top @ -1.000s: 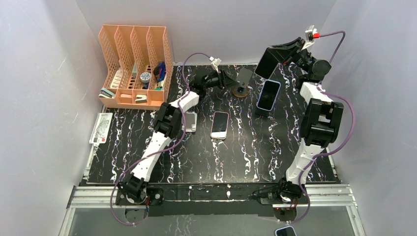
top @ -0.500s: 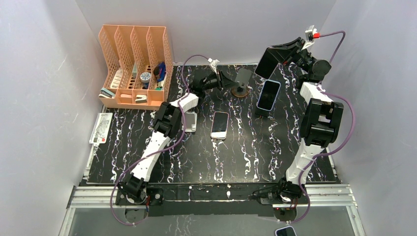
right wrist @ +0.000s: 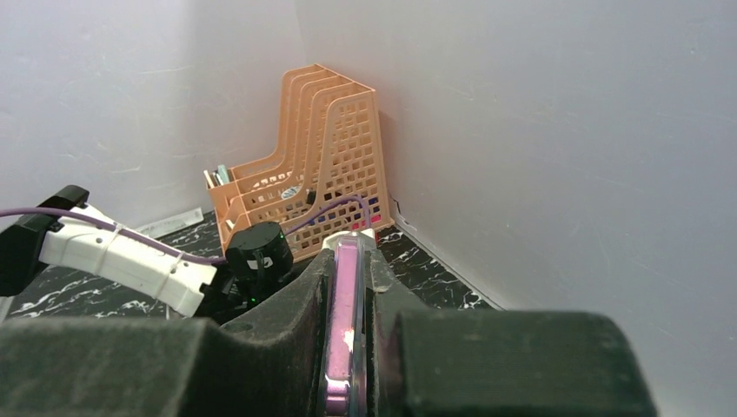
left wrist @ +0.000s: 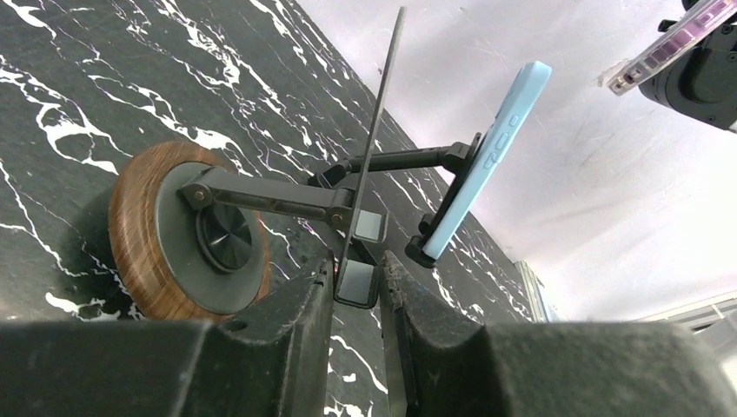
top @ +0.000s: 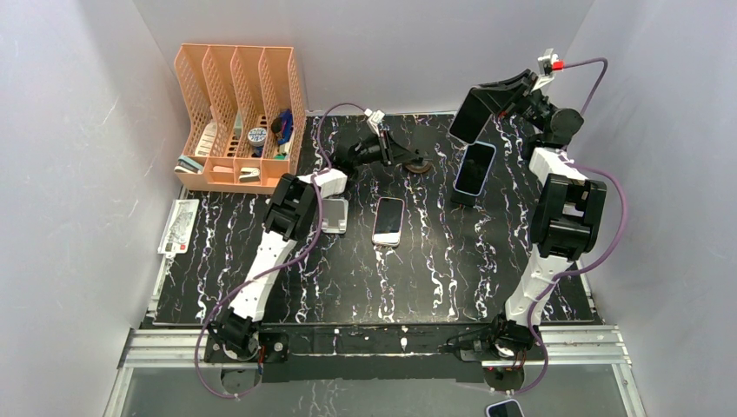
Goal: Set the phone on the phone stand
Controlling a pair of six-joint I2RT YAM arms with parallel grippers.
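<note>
The phone stand (top: pixel 421 163) has a round wooden base (left wrist: pixel 139 228) and a thin grey plate (left wrist: pixel 383 130), seen edge-on in the left wrist view. My left gripper (top: pixel 407 156) is shut on the plate's lower lip (left wrist: pixel 356 282), one finger on each side. My right gripper (top: pixel 494 98) is raised at the back right and is shut on a purple-cased phone (top: pixel 470 115). That phone stands on edge between the fingers in the right wrist view (right wrist: pixel 348 321). It hangs above and right of the stand, apart from it.
A blue phone (top: pixel 474 168) rests on a second stand right of the first one. A white phone (top: pixel 388 221) and a silver one (top: pixel 335 215) lie flat mid-table. An orange organizer (top: pixel 239 117) stands back left, and a packet (top: pixel 176 228) lies at the left edge.
My left gripper has moved slightly to the front and left. The grey plate has swung from facing the camera to nearly edge-on. The right gripper with the phone has barely moved.
</note>
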